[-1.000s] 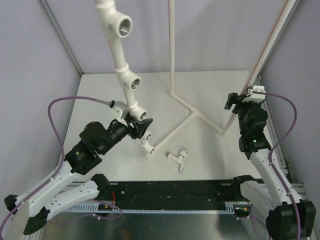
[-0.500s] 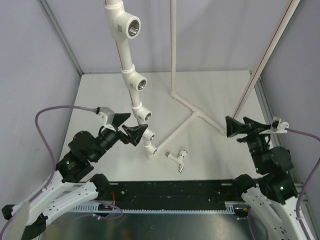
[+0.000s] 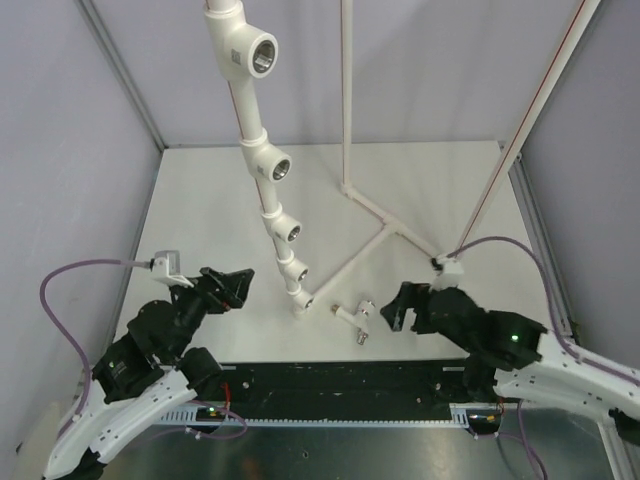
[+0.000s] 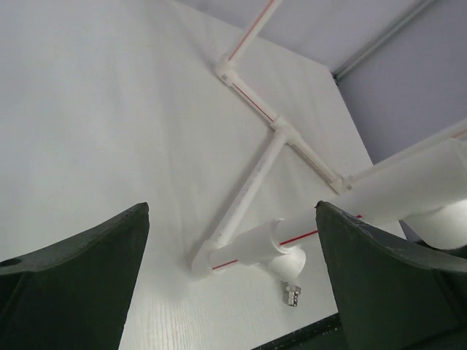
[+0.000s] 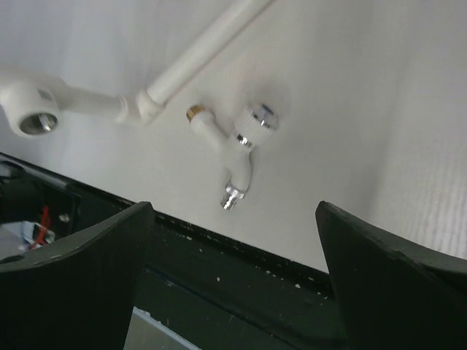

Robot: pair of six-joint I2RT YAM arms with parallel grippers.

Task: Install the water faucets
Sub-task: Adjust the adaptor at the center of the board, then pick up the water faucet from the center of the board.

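**Right gripper poised over the loose faucet**

The right gripper [image 3: 395, 308] hangs low over the surface [image 3: 200, 200] with its jaws spread wide and nothing between them. Just ahead of its fingertips the faucet [image 5: 237, 142] lies on its side, near the gripper but not touching it. Its brass threaded end points away toward the pipe, its blue-centred knob faces up, and its spout points back at the black rail [image 3: 350, 385] under the gripper. Farther out, beyond the faucet, the lowest tee socket [image 5: 29, 120] of the pipe frame [image 3: 262, 150] stands open, and the sockets above it look unfilled too. On the other side of the pipe's foot, the left gripper [image 3: 228, 285] is likewise spread and empty, aimed at the pipe.

The step in hand appears to be the pick-up, with no faucet installed yet. The next move probably calls for the right gripper to drop over the faucet's body and close across it. The brass thread should stay free so it can meet a socket.
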